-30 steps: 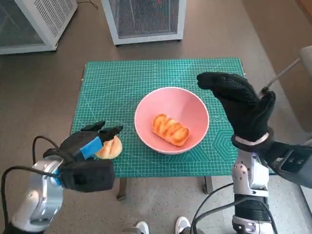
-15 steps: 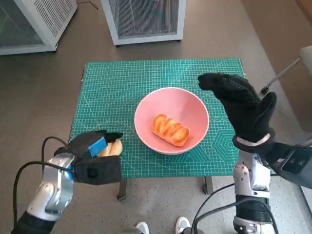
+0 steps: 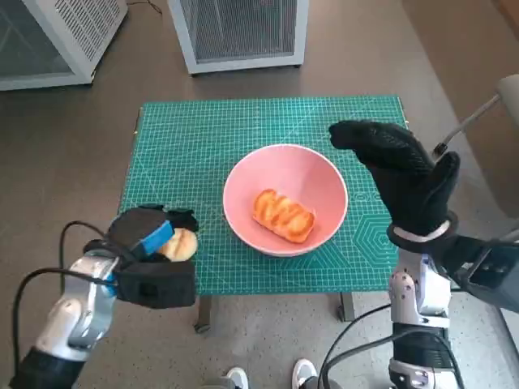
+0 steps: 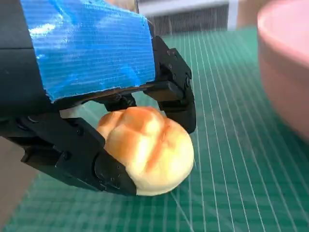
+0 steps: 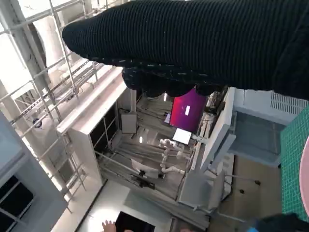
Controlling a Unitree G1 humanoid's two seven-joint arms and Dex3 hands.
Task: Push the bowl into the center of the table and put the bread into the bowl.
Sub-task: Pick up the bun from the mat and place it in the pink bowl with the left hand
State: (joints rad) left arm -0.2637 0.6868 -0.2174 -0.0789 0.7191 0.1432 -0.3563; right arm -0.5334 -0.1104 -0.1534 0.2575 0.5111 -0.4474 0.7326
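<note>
A pink bowl (image 3: 243, 190) sits near the middle of the green mat, and a glazed bread roll (image 3: 283, 215) lies inside it. A second, round bread roll (image 3: 182, 243) lies on the mat near its front left edge. My left hand (image 3: 146, 241) is wrapped around that roll; in the left wrist view its black fingers (image 4: 181, 92) curl over the round roll (image 4: 147, 150), which rests on the mat. The pink bowl's wall (image 4: 287, 72) shows beside it. My right hand (image 3: 401, 174), gloved, hovers above the mat just right of the bowl, fingers apart, holding nothing.
The green cutting mat (image 3: 211, 130) covers the small table. White mesh cabinets (image 3: 239, 32) stand on the floor behind it. A person's feet (image 3: 304, 374) show at the front edge. A thin rod (image 3: 470, 121) slants at the right.
My left hand has moved forward over the round roll and its fingers have closed around it. The right hand and the bowl have stayed put.
</note>
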